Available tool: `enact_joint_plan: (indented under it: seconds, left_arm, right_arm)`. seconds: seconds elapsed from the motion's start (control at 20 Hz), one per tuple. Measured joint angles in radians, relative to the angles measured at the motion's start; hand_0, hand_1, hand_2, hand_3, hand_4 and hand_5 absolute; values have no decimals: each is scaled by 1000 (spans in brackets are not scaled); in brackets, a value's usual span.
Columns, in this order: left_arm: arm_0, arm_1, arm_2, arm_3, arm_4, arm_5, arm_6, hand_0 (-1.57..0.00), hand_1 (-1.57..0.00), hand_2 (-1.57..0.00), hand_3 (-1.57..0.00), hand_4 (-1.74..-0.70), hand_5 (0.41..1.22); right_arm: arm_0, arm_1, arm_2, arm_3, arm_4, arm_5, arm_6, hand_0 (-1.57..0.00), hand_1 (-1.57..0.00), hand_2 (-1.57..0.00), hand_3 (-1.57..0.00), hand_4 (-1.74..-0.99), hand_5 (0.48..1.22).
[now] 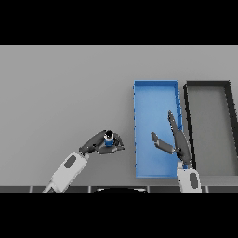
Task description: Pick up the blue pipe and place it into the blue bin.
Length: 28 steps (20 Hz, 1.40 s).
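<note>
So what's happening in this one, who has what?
The left hand has its fingers curled round the blue pipe, on the grey table just left of the blue bin. The pipe is not yet in the bin. The right hand is open, its fingers straight, over the bin's right side. A black bin sits to the right of the blue one.

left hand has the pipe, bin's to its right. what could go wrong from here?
1. The blue pipe shows only partly between the left hand's curled fingers; it could slip in transit.
2. The open right hand hangs over the blue bin, possibly blocking the drop.
3. The bin's near wall could catch a low carry.
</note>
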Motion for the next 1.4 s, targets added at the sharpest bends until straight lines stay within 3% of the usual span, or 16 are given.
enact_joint_plan:
  seconds: [0.15, 0.4, 0.6, 0.7, 0.8, 0.85, 1.0, 1.2, 1.25, 1.3, 1.4]
  left_arm:
    - [4, -18, -13, -3, -21, 38, -33, -1392, -1421, -1430, -1351, -1680, 1160]
    - [-1, -37, -5, -93, 0, 70, -63, -1512, -1522, -1525, -1446, -1721, 1201]
    - [-23, -45, -12, -165, 19, 64, -21, -1547, -1551, -1552, -1476, -1733, 1213]
    - [-33, -45, -20, -204, 19, 64, 18, -1556, -1558, -1559, -1486, -1736, 1216]
    - [-48, -47, -27, -230, 19, 64, 63, -1561, -1563, -1563, -1493, -1738, 1218]
    - [-48, -48, -31, -243, 21, 64, 86, -1563, -1564, -1565, -1495, -1738, 1218]
    - [-52, -45, -35, -254, 4, 71, 115, -1567, -1568, -1568, -1496, -1740, 1219]
    - [-48, -30, -26, -242, 6, 59, 104, -1569, -1570, -1570, -1495, -1740, 1219]
    - [-47, -35, -33, -249, 4, 58, 105, -1570, -1570, -1570, -1495, -1741, 1220]
    - [-54, -34, -29, -248, 10, 55, 115, -1570, -1570, -1570, -1495, -1741, 1220]
    - [-50, -41, -37, -240, -5, 64, 121, -1570, -1570, -1570, -1497, -1741, 1220]
  right_arm:
    - [-13, 0, -2, 15, -3, 4, -1, 1, 1, 1, 1, -1192, 602]
    - [-7, 1, 5, 19, 16, -3, -13, 1, 1, 1, 1, -1183, 606]
    - [6, -2, 4, 8, 27, -13, -31, 1, 1, 1, 1, -1157, 600]
    - [-3, -8, -6, 12, 19, -12, -24, 1, 1, 1, 1, -1144, 601]
    - [21, -11, -1, 9, 23, -8, -56, 1, 1, 1, 1, -1136, 604]
    - [4, -19, -13, 16, 19, -10, -40, 1, 1, 1, 1, -1133, 606]
    - [1, -20, -18, 20, 13, -9, -53, 1, 1, 1, 1, -1141, 605]
    - [37, -17, -18, -17, 2, -11, -42, 1, 1, 1, 1, -1176, 605]
    - [39, -19, -21, -29, -6, -8, -30, 1, 1, 1, 1, -1186, 615]
    - [39, -19, -20, -49, -37, 15, -54, 1, 1, 1, 1, -1196, 622]
    - [51, -35, -34, -95, -176, 111, -82, 1, 1, 1, 1, -1212, 589]
